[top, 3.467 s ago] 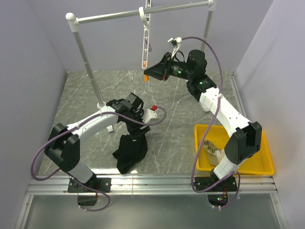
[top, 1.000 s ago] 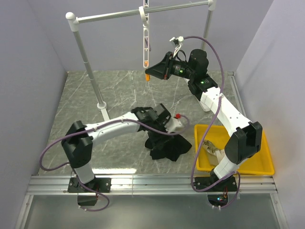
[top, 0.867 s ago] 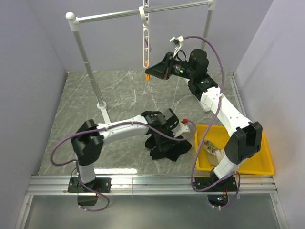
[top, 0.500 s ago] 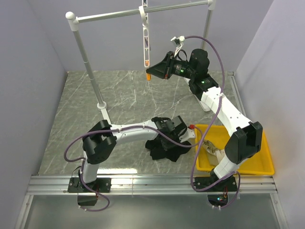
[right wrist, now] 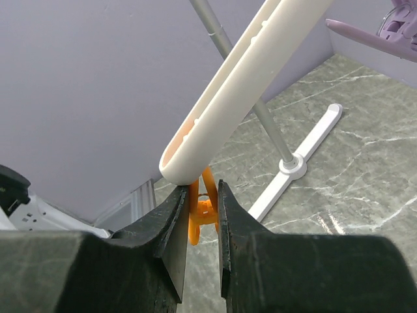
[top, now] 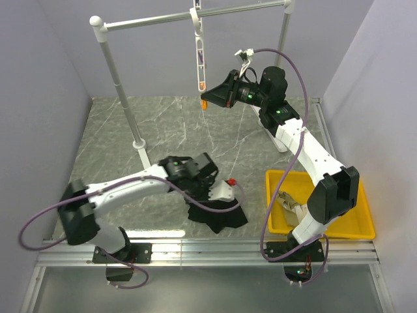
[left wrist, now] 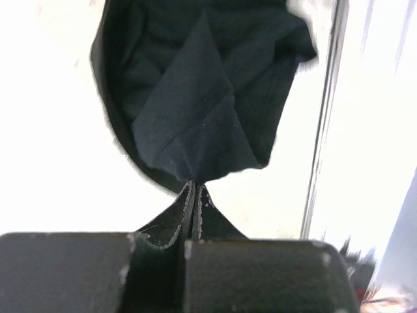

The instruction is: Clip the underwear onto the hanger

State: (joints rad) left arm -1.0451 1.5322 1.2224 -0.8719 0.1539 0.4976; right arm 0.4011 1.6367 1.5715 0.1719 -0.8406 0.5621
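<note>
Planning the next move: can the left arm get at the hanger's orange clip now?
Probably not freely: the path looks open, but the right gripper clasps the orange clip, and the left gripper holds the underwear low.

The underwear (top: 218, 214) is plain black cloth, crumpled in a heap low in the centre of the top view. One edge is pinched between the closed fingers of the left gripper (left wrist: 194, 186), and in the left wrist view it bunches in folds above that pinch. The hanger (top: 200, 52) is slim, white and slotted. It hangs nearly upright by its hook at upper centre, its lower orange clip (right wrist: 203, 210) squeezed between the fingers of the right gripper (right wrist: 202, 188).
</note>
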